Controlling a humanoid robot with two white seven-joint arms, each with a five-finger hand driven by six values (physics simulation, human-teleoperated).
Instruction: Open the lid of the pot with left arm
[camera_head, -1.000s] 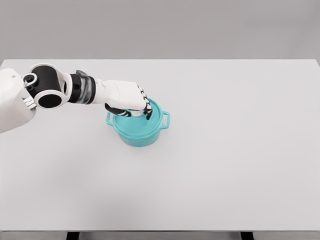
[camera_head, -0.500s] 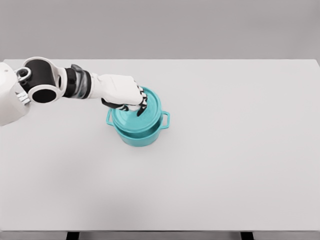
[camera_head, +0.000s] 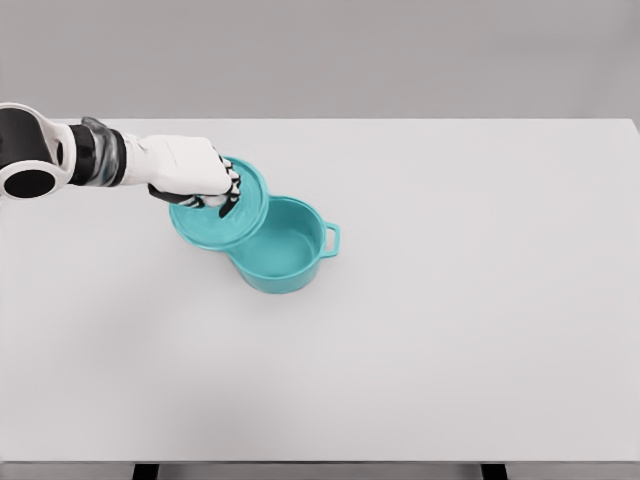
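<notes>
White and jointed, the left arm reached in from nine o'clock, its left hand (camera_head: 195, 180) curled down onto the top of the teal lid (camera_head: 222, 204), fingers (camera_head: 228, 193) pinching what looked like the knob, though the knob itself was hidden. The lid hung tilted, off toward ten o'clock of the teal pot (camera_head: 282, 246), its lower edge overlapping the pot's rim in this view. The pot stood open and looked empty on the pale surface (camera_head: 460, 330), a side handle at three o'clock. To finish well, the hand would probably need to carry the lid clear of the rim, level it, and lower it gently onto bare surface at nine o'clock before loosening.
</notes>
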